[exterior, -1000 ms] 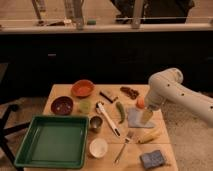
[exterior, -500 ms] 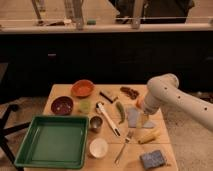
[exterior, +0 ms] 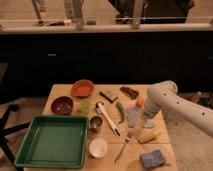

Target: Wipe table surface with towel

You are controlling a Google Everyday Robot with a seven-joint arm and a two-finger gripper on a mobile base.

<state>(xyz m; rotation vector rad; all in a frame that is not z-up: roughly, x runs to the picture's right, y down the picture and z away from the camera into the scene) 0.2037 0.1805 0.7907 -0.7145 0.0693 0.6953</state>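
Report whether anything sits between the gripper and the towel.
Nothing visible does. The gripper hangs over the middle of the towel's front part; the fork and green pepper lie beside the towel, not between.

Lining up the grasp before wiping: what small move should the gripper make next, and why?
Probably lower the gripper a little and shut it on the towel. It hangs open over the middle of the towel's front part, and the towel lies flat on the table surface, not yet held, so wiping cannot start.
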